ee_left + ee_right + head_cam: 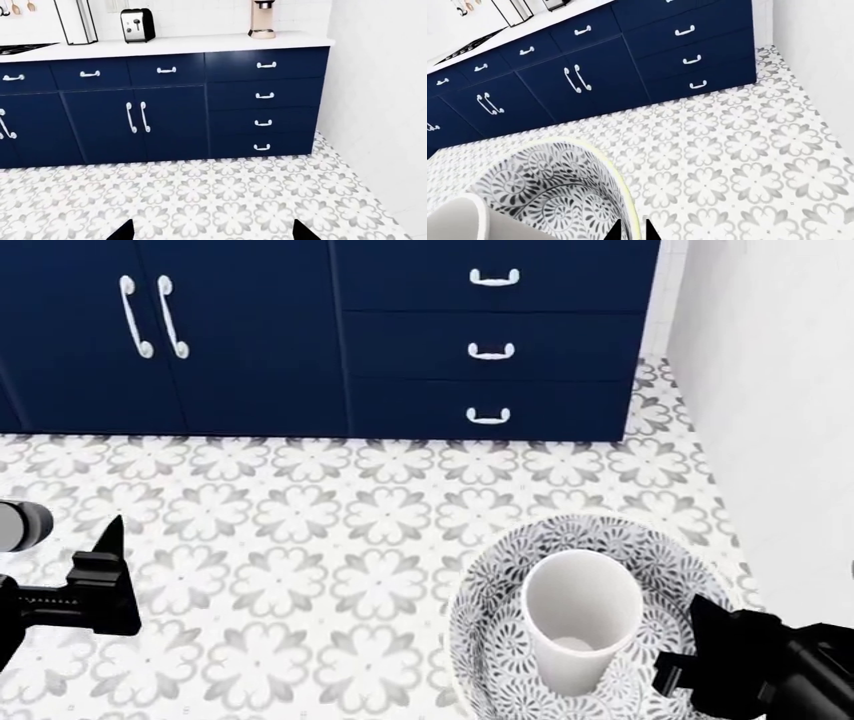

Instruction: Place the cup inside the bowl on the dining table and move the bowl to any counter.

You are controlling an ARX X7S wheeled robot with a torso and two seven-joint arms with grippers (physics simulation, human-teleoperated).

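Two grippers: right gripper (pixel 694 665) pinched on the rim of the bowl (pixel 494 590), lower right of head view, cup (pixel 577 625) upright inside, carried above floor tiles (pixel 334 530). Left gripper (pixel 100 570) spread, empty. Best kept level, approach slow toward counter (pixel 200 44). Counter top, toaster (pixel 137 25), visible only from wrist views; rim pinch only from right wrist.

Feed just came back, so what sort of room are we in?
A kitchen, most likely: navy cabinets under a white counter, with a toaster on it and a stove edge nearby.
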